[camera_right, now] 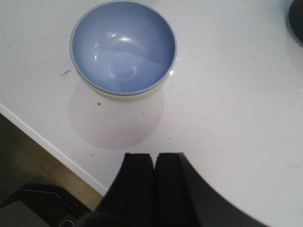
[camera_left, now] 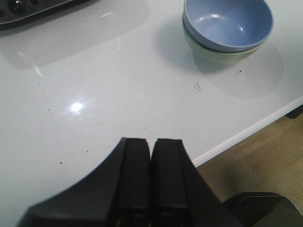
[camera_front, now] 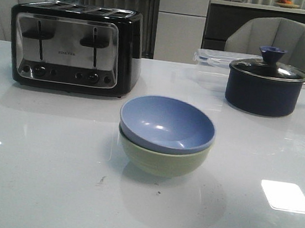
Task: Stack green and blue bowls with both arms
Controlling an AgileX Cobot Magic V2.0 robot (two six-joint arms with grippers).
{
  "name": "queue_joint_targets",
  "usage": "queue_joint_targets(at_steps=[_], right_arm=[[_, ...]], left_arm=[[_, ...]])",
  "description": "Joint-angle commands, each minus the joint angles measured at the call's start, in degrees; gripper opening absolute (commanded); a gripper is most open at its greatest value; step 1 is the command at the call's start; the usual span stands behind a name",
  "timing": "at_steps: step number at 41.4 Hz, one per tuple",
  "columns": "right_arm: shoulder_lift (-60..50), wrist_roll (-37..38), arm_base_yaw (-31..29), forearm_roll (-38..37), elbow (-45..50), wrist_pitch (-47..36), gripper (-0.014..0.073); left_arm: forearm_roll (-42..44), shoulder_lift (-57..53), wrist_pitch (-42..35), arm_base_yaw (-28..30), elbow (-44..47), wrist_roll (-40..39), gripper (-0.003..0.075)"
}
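The pale blue bowl [camera_front: 167, 124] sits nested inside the pale green bowl [camera_front: 161, 158] at the middle of the white table. The stack also shows in the left wrist view, blue bowl [camera_left: 227, 24] on green bowl [camera_left: 222, 53], and in the right wrist view, blue bowl [camera_right: 123, 46] with a sliver of green bowl [camera_right: 124, 96] under it. My left gripper [camera_left: 151, 141] is shut and empty, back near the table's front edge, apart from the bowls. My right gripper [camera_right: 154, 155] is shut and empty, also back near the front edge. Neither arm shows in the front view.
A black and steel toaster [camera_front: 74, 46] stands at the back left. A dark navy pot with a glass lid [camera_front: 267, 83] stands at the back right, a clear plastic box [camera_front: 215, 58] behind it. The table's front edge [camera_left: 246, 135] and the wooden floor show in both wrist views.
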Motion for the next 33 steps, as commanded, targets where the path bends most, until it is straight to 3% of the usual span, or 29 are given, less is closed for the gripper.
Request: queue_joint_targets(at_steps=[1, 17, 24, 33], right_arm=[[-0.3, -0.5, 0.0, -0.8, -1.6, -2.9, 0.0057], [-0.3, -0.5, 0.0, -0.8, -1.6, -2.8, 0.0057], [-0.3, -0.5, 0.0, -0.8, -1.6, -2.8, 0.0057], [-0.3, -0.5, 0.0, -0.8, -1.6, -2.8, 0.0057]], left_arm=[[0.2, -0.1, -4.1, -0.3, -1.6, -0.5, 0.0093], [0.8, -1.1, -4.1, 0.2, -1.6, -0.4, 0.0093], [-0.1, -6.4, -7.2, 7.0, 0.1, 0.5, 0.0093], [-0.4, -18.0, -20.3, 17.3, 9.9, 2.4, 0.0093]])
